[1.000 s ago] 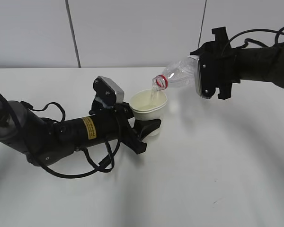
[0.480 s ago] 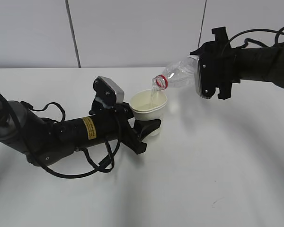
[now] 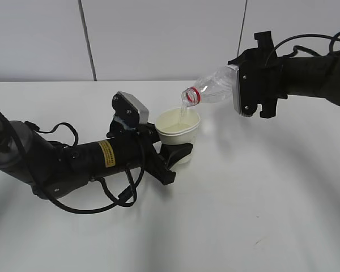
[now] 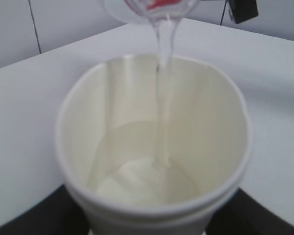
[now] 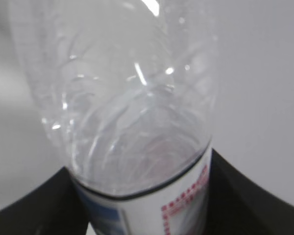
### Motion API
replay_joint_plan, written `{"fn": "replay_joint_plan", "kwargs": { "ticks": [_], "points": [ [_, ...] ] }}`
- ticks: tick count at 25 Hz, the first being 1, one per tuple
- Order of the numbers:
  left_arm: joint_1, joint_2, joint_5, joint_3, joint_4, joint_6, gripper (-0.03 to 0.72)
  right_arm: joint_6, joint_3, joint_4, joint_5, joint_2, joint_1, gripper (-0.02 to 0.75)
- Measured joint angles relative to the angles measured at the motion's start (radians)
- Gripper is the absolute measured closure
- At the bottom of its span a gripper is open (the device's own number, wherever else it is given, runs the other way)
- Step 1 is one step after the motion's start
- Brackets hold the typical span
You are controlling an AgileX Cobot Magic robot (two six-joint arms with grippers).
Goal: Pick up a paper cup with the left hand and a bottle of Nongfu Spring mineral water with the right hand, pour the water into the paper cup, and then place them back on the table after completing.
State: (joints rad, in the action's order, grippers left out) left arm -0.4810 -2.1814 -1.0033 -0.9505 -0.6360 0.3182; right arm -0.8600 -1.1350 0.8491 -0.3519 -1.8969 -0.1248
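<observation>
Right hand (image 3: 238,85) grips tilted bottle (image 3: 212,90), label unreadable | left hand (image 3: 178,152) clasps paper cup (image 3: 177,126) | water (image 4: 162,98) streaming in

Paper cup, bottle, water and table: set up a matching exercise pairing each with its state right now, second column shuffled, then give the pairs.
Column one:
1. paper cup
2. bottle
3. water
4. table

Column two:
A. falling in a thin stream
B. tipped with its mouth down, held by the right hand
C. white, bare beneath both arms
D. upright, held by the left hand

Pairs: 1-D, 2-B, 3-A, 4-C
</observation>
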Motion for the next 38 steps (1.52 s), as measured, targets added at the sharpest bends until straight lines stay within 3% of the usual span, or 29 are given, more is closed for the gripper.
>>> {"fn": "replay_joint_plan", "kwargs": {
  "ticks": [21, 38],
  "points": [
    [0.0, -0.001, 0.002, 0.0, 0.0, 0.0, 0.293, 0.02, 0.0, -0.03, 0.0, 0.0, 0.0, 0.299],
    [0.0, -0.001, 0.002, 0.0, 0.0, 0.0, 0.293, 0.248, 0.0, -0.031, 0.0, 0.0, 0.0, 0.299]
  ]
}}
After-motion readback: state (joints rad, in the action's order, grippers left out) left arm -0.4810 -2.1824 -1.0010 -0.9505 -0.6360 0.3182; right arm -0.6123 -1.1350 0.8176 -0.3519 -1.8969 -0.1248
